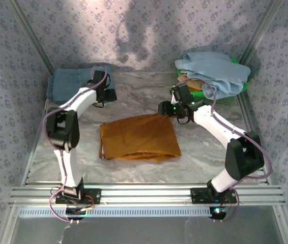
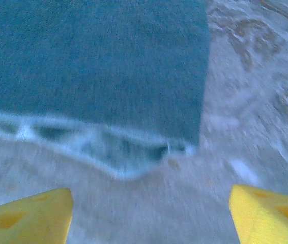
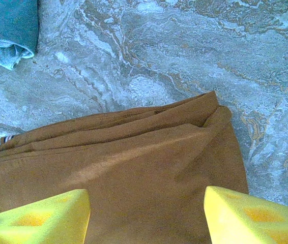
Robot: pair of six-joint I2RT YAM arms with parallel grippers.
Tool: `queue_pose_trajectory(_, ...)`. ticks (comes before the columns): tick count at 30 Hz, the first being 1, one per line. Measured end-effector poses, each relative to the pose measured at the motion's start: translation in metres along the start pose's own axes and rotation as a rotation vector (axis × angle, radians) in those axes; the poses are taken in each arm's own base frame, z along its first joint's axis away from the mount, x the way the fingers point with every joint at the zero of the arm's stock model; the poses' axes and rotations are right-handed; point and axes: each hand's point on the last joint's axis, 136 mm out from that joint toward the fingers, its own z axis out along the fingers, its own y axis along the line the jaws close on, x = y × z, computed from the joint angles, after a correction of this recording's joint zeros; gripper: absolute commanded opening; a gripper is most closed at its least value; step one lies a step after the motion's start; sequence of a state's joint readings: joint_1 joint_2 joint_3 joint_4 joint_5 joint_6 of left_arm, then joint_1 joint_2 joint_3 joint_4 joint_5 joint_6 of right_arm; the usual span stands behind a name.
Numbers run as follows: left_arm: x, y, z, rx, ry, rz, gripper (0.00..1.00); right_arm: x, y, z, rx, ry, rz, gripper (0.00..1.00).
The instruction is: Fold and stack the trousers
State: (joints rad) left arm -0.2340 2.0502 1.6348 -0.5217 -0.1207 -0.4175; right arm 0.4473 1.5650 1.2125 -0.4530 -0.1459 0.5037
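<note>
left hand [image 2: 149,206] wide and empty by the denim [image 2: 93,66], right hand [image 3: 146,203] likewise over folded trousers [image 3: 134,152]

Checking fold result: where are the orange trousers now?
Top view: the orange trousers lie folded at the middle of the table, with the folded denim at far left and the pale blue garment at far right.

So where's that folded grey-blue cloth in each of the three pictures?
Top external: the grey-blue folded cloth lies in the far left corner of the table.
Left wrist: it covers the upper left and middle, with its folded edge toward the camera.
Right wrist: it sits in the top left corner, beyond the orange trousers.
Shared landmark: the marbled tabletop that runs along the cloth's edge.
</note>
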Motion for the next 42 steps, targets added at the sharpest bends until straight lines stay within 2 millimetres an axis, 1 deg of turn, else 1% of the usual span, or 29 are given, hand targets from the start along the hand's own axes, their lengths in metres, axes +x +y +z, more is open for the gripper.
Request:
queue_pose_trajectory(2, -0.012, 0.0, 0.024, -0.012, 0.009, 0.004, 0.75, 0.006, -0.007, 0.004, 0.004, 0.015, 0.007, 0.63)
queue_pose_trajectory(3, -0.016, 0.001, 0.034, -0.018, 0.013, 0.001, 0.72, 0.011, -0.012, 0.006, 0.01, 0.028, 0.013, 0.62)
queue_pose_trajectory(5, -0.016, 0.005, 0.049, -0.032, 0.033, 0.002, 0.6, 0.018, -0.02, 0.009, 0.02, 0.048, 0.024, 0.62)
queue_pose_trajectory(6, -0.014, 0.007, 0.054, -0.04, 0.046, 0.003, 0.51, 0.021, -0.022, 0.01, 0.022, 0.056, 0.027, 0.62)
queue_pose_trajectory(7, -0.012, 0.007, 0.056, -0.044, 0.053, 0.007, 0.39, 0.023, -0.025, 0.011, 0.026, 0.062, 0.032, 0.61)
queue_pose_trajectory(9, -0.011, 0.007, 0.057, -0.048, 0.055, 0.003, 0.26, 0.024, -0.028, 0.012, 0.026, 0.067, 0.039, 0.61)
queue_pose_trajectory(11, -0.01, 0.007, 0.057, -0.043, 0.047, -0.005, 0.16, 0.023, -0.03, 0.011, 0.025, 0.066, 0.044, 0.6)
queue_pose_trajectory(13, -0.002, 0.008, 0.056, -0.037, 0.036, -0.017, 0.08, 0.022, -0.03, 0.011, 0.02, 0.066, 0.047, 0.6)
queue_pose_trajectory(16, 0.013, 0.004, 0.049, -0.012, 0.024, -0.035, 0.03, 0.022, -0.029, 0.011, 0.016, 0.067, 0.047, 0.59)
queue_pose_trajectory(18, 0.026, -0.004, 0.045, 0.012, 0.025, -0.036, 0.03, 0.022, -0.029, 0.011, 0.015, 0.068, 0.047, 0.59)
queue_pose_trajectory(21, 0.043, -0.031, 0.038, 0.056, 0.022, -0.014, 0.03, 0.022, -0.03, 0.011, 0.015, 0.067, 0.049, 0.59)
queue_pose_trajectory(22, 0.05, -0.045, 0.036, 0.076, 0.023, -0.001, 0.04, 0.022, -0.03, 0.011, 0.015, 0.067, 0.05, 0.59)
queue_pose_trajectory(24, 0.062, -0.072, 0.031, 0.114, 0.027, 0.026, 0.07, 0.022, -0.03, 0.011, 0.016, 0.067, 0.05, 0.59)
queue_pose_trajectory(26, 0.077, -0.097, 0.025, 0.155, 0.043, 0.051, 0.16, 0.022, -0.03, 0.011, 0.016, 0.068, 0.051, 0.59)
queue_pose_trajectory(27, 0.085, -0.108, 0.022, 0.174, 0.054, 0.061, 0.25, 0.022, -0.03, 0.011, 0.016, 0.067, 0.05, 0.59)
queue_pose_trajectory(28, 0.092, -0.118, 0.02, 0.195, 0.068, 0.071, 0.42, 0.022, -0.03, 0.01, 0.017, 0.068, 0.051, 0.59)
queue_pose_trajectory(29, 0.097, -0.125, 0.017, 0.214, 0.08, 0.071, 0.54, 0.022, -0.03, 0.01, 0.017, 0.067, 0.05, 0.6)
queue_pose_trajectory(30, 0.102, -0.133, 0.014, 0.237, 0.092, 0.074, 0.59, 0.023, -0.031, 0.008, 0.019, 0.066, 0.05, 0.6)
queue_pose_trajectory(31, 0.105, -0.139, 0.012, 0.255, 0.098, 0.072, 0.67, 0.023, -0.031, 0.007, 0.018, 0.064, 0.05, 0.6)
queue_pose_trajectory(33, 0.105, -0.144, 0.006, 0.28, 0.108, 0.068, 0.79, 0.025, -0.031, 0.003, 0.018, 0.064, 0.05, 0.61)
queue_pose_trajectory(35, 0.105, -0.144, -0.003, 0.289, 0.121, 0.07, 0.91, 0.027, -0.032, 0.0, 0.021, 0.064, 0.049, 0.61)
queue_pose_trajectory(36, 0.105, -0.142, -0.008, 0.287, 0.124, 0.066, 0.93, 0.029, -0.033, -0.001, 0.023, 0.065, 0.049, 0.61)
queue_pose_trajectory(37, 0.104, -0.14, -0.017, 0.289, 0.121, 0.07, 0.95, 0.031, -0.034, -0.002, 0.028, 0.068, 0.047, 0.62)
queue_pose_trajectory(38, 0.103, -0.135, -0.028, 0.29, 0.117, 0.073, 0.99, 0.033, -0.035, -0.003, 0.031, 0.072, 0.044, 0.63)
queue_pose_trajectory(40, 0.103, -0.124, -0.057, 0.296, 0.1, 0.076, 1.0, 0.041, -0.04, -0.003, 0.045, 0.085, 0.038, 0.67)
queue_pose_trajectory(42, 0.099, -0.11, -0.094, 0.317, 0.063, 0.067, 1.0, 0.051, -0.045, -0.004, 0.057, 0.109, 0.029, 0.72)
